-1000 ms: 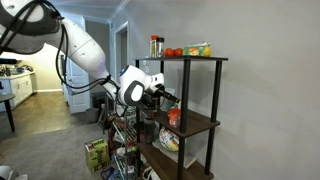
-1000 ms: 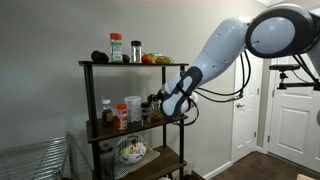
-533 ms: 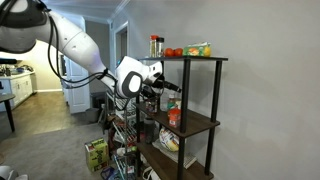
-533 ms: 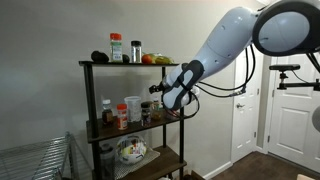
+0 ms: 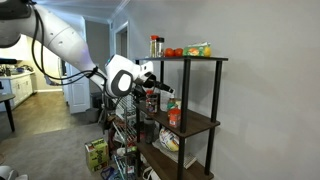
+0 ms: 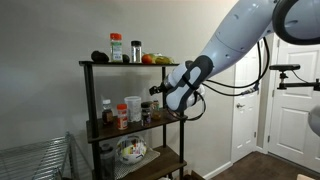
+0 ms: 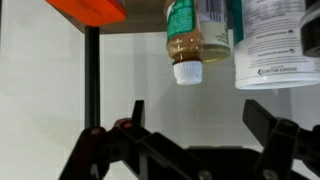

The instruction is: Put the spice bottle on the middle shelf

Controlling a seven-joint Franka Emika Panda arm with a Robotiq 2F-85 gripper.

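The spice bottle (image 6: 116, 47) with an orange-red cap stands on the top shelf, next to a shorter dark-lidded jar (image 6: 136, 50). In an exterior view the two overlap (image 5: 155, 45). The middle shelf (image 6: 168, 120) is the dark board below, also seen in an exterior view (image 5: 200, 122). My gripper (image 6: 154, 90) is open and empty. It hovers in front of the rack, between the top and middle boards, as an exterior view (image 5: 166, 90) also shows. In the wrist view the gripper (image 7: 195, 105) has its fingers spread with nothing between them.
The wrist view stands upside down. It shows a green-labelled, white-capped bottle (image 7: 187, 40), a large white container (image 7: 270, 45) and an orange thing (image 7: 88, 10). The middle shelf holds several jars (image 6: 125, 112). A round white thing (image 6: 131, 151) sits below. Tomatoes (image 5: 175, 52) lie on the top shelf.
My gripper has risen from just above the middle shelf toward the top board, staying open and empty. The arm's elbow has swung with it. The bottles have not moved.
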